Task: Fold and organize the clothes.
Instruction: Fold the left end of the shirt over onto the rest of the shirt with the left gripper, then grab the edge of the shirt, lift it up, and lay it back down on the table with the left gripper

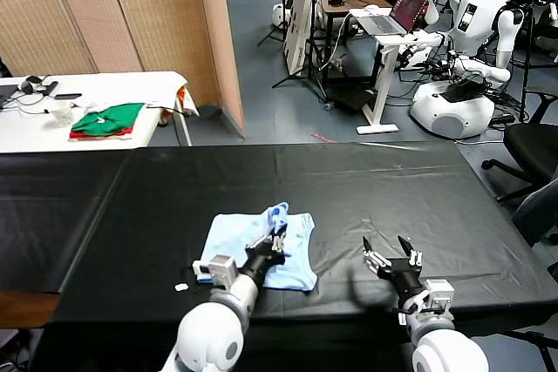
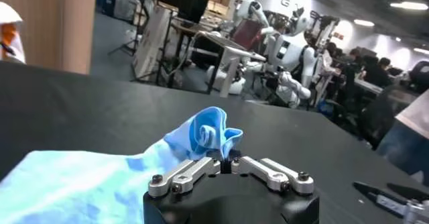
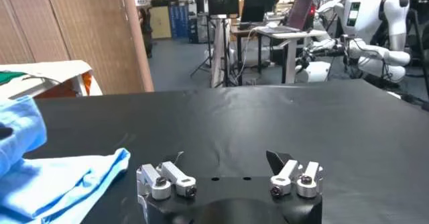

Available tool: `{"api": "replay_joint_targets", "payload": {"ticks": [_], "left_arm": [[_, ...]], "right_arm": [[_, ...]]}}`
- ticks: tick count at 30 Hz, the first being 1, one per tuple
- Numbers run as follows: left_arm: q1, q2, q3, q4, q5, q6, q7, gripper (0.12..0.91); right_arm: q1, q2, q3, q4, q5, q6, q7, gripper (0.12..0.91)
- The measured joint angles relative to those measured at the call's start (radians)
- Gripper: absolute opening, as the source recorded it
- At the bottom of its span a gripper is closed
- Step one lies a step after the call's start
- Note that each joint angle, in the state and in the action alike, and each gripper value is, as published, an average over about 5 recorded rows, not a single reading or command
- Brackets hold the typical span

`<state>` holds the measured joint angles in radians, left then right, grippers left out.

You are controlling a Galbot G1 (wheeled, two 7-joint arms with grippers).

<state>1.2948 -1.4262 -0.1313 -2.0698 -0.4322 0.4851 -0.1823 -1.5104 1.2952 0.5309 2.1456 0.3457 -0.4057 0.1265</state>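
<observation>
The light-blue T-shirt (image 1: 261, 246) was spread on the black worktop (image 1: 366, 189). A bunched fold of it was pinched and raised by the closed left pincer (image 1: 275, 239). The right pincer (image 1: 392, 260) was held wide open, empty, nearby.

A long table (image 1: 375, 189) covered in black cloth carried everything. The light-blue T-shirt (image 1: 234, 240) lay on it near the front edge, left of centre, partly folded with a bunched fold raised at its far side. A small white scrap (image 1: 180, 287) sat just left of the shirt.
</observation>
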Motion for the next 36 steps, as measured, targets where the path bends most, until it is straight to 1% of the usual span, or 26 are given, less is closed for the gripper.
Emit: {"api": "replay_joint_targets", "payload": {"ticks": [13, 15, 16, 18, 19, 20, 22, 23, 24, 26, 27, 29, 32, 36], "left_arm": [[-0.014, -0.045, 0.018, 0.079, 0.046, -0.043, -0.001, 0.187], [-0.009, -0.05, 0.024, 0.085, 0.053, -0.052, -0.002, 0.222], [-0.007, -0.053, 0.027, 0.088, 0.056, -0.056, -0.002, 0.259], [-0.005, -0.06, 0.032, 0.091, 0.061, -0.063, -0.002, 0.369], [-0.005, -0.064, 0.034, 0.093, 0.06, -0.065, -0.003, 0.426], [-0.006, -0.068, 0.036, 0.094, 0.056, -0.068, -0.003, 0.501], [-0.006, -0.075, 0.04, 0.092, 0.038, -0.072, -0.008, 0.615], [-0.005, -0.079, 0.043, 0.089, 0.022, -0.074, -0.012, 0.69], [-0.004, -0.083, 0.046, 0.084, 0.006, -0.077, -0.017, 0.746], [0.001, -0.086, 0.048, 0.072, -0.017, -0.085, -0.023, 0.838], [0.003, -0.085, 0.046, 0.065, -0.02, -0.089, -0.024, 0.868], [0.006, -0.075, 0.035, 0.049, -0.011, -0.097, -0.02, 0.894], [0.007, -0.044, 0.001, 0.026, 0.006, -0.109, -0.013, 0.905], [0.019, 0.033, -0.068, 0.009, 0.031, -0.132, 0.0, 0.907]], "right_arm": [[0.003, -0.012, -0.014, 0.004, -0.005, -0.005, -0.003, 0.907], [0.008, -0.017, -0.019, 0.003, -0.005, -0.006, -0.005, 0.907], [0.01, -0.019, -0.022, 0.003, -0.005, -0.006, -0.006, 0.907], [0.014, -0.023, -0.029, 0.002, -0.005, -0.007, -0.009, 0.907], [0.017, -0.025, -0.033, 0.001, -0.005, -0.008, -0.01, 0.907], [0.019, -0.026, -0.037, 0.001, -0.006, -0.008, -0.013, 0.907], [0.024, -0.031, -0.047, 0.0, -0.006, -0.01, -0.018, 0.907], [0.027, -0.034, -0.052, -0.001, -0.006, -0.011, -0.021, 0.907], [0.03, -0.039, -0.059, -0.001, -0.005, -0.013, -0.024, 0.907], [0.04, -0.05, -0.074, -0.002, -0.003, -0.018, -0.03, 0.907], [0.046, -0.057, -0.083, -0.004, -0.002, -0.02, -0.032, 0.907], [0.062, -0.07, -0.105, -0.01, -0.002, -0.023, -0.036, 0.907], [0.094, -0.083, -0.149, -0.027, -0.01, -0.023, -0.037, 0.907], [0.153, -0.081, -0.227, -0.067, -0.048, -0.009, -0.037, 0.907]]}}
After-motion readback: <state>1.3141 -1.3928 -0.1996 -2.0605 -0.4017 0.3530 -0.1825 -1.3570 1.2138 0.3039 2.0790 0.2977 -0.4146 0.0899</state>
